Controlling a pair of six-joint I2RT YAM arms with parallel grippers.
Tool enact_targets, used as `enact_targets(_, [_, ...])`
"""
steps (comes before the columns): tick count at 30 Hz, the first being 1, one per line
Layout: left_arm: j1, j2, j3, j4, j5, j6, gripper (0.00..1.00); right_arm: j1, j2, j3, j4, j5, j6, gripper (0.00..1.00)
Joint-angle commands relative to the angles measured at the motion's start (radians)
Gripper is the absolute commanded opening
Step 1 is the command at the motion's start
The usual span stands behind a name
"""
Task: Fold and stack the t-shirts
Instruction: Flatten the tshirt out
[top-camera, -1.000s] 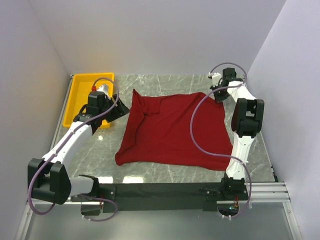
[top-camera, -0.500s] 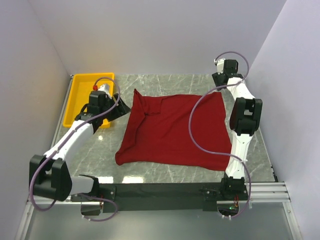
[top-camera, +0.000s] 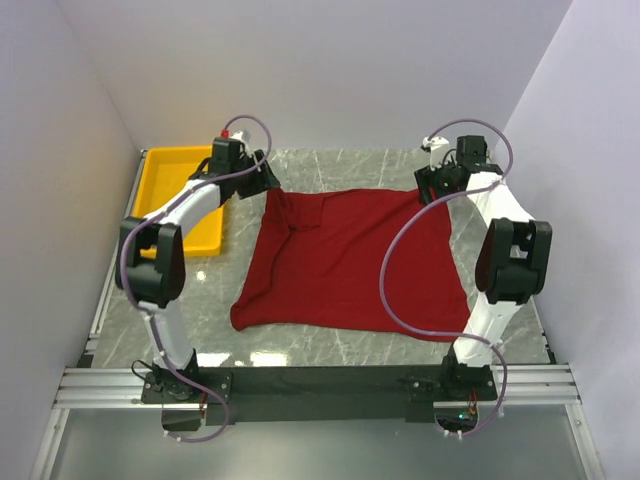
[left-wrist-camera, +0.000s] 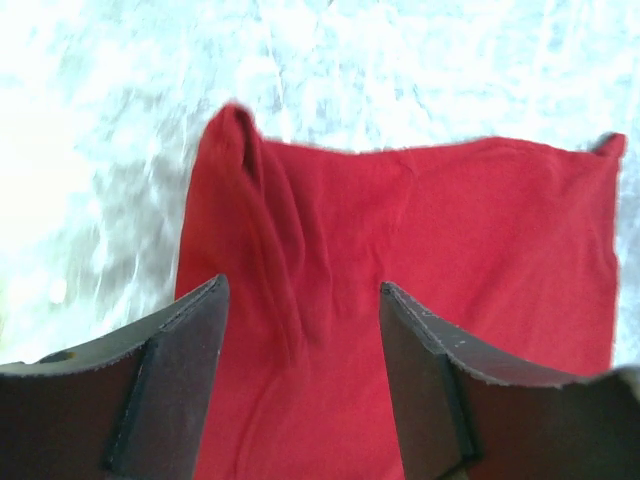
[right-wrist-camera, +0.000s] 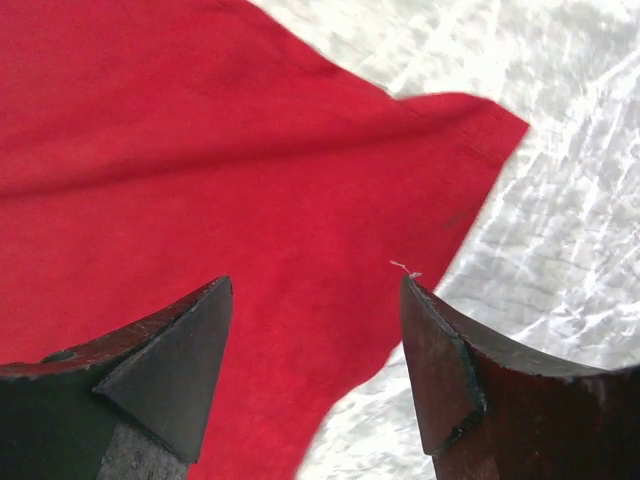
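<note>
Both gaping wide, empty: left gripper (top-camera: 268, 181) and right gripper (top-camera: 432, 184) are hovering above dark red t-shirt (top-camera: 350, 262) near table's (top-camera: 335, 165) far edge.

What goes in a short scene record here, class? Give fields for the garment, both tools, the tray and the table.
garment: one dark red t-shirt, laid out, creased ridge near its far left corner
left tool: open, above the shirt's far left corner, holding nothing
right tool: open, above the shirt's far right corner, holding nothing
tray: yellow, far left, apart from the shirt
table: grey marbled top
</note>
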Motion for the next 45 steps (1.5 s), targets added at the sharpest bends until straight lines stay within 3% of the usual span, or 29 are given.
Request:
enact_targets(1, [-0.034,0.065,0.128,-0.078,0.026,0.048,0.67,-0.014,-0.072,-0.044,0.004,-0.123,0.040,0.73])
enact_targets(5, [-0.112,0.044,0.093,-0.100,0.005,0.000,0.65,-0.013,-0.101,-0.075,-0.045,-0.235,0.045,0.73])
enact_targets(10, [-0.170,0.023,-0.023,-0.087,-0.024,-0.211,0.60,-0.011,-0.130,-0.133,-0.032,-0.266,0.071,0.72])
enact_targets(15, [-0.230,0.052,-0.040,-0.101,-0.167,-0.410,0.61,-0.014,-0.151,-0.176,-0.017,-0.266,0.081,0.72])
enact_targets(20, [-0.238,0.090,-0.030,-0.152,-0.305,-0.519,0.63,-0.016,-0.176,-0.202,-0.011,-0.266,0.084,0.72])
enact_targets(25, [-0.238,0.145,0.028,-0.224,-0.403,-0.572,0.61,-0.028,-0.196,-0.218,-0.003,-0.272,0.095,0.72])
enact_targets(41, [-0.227,0.216,0.123,-0.203,-0.391,-0.567,0.51,-0.042,-0.217,-0.253,0.006,-0.280,0.106,0.72])
enact_targets(45, [-0.215,0.204,0.105,-0.151,-0.309,-0.508,0.26,-0.042,-0.219,-0.256,0.009,-0.281,0.109,0.71])
